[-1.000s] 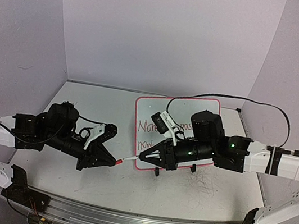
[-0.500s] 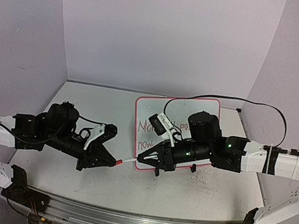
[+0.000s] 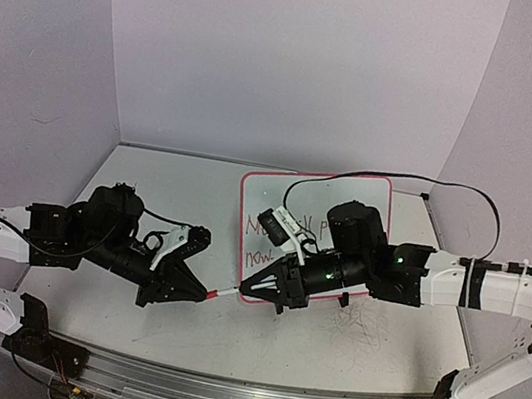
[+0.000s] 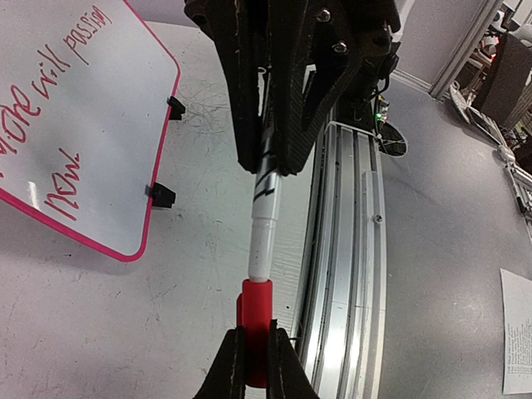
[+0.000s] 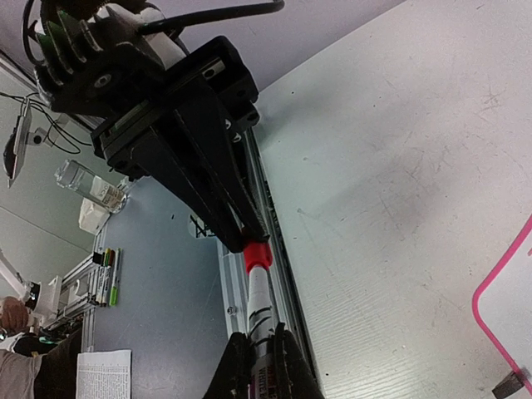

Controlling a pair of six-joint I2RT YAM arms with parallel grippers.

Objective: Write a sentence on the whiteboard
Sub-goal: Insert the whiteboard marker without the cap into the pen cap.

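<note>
Right arm has slid a bit left over the last second, nosing the marker (image 4: 264, 224) into the red cap (image 4: 254, 309), so the writing looks done and this is capping. Left gripper (image 3: 202, 294) is pinched tight on the cap, right gripper (image 3: 247, 286) tight on the marker. The whiteboard (image 3: 378, 192) lies mid-table under the right arm, sentence (image 4: 58, 83) on it. Top view hides half the words; the left wrist view shows them plainly, plus a bare white neck outside the cap — not fully seated, I'd say.

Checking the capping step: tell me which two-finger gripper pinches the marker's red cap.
The left gripper, shut on the small red plastic cap; the right gripper instead clamps the white marker barrel.
</note>
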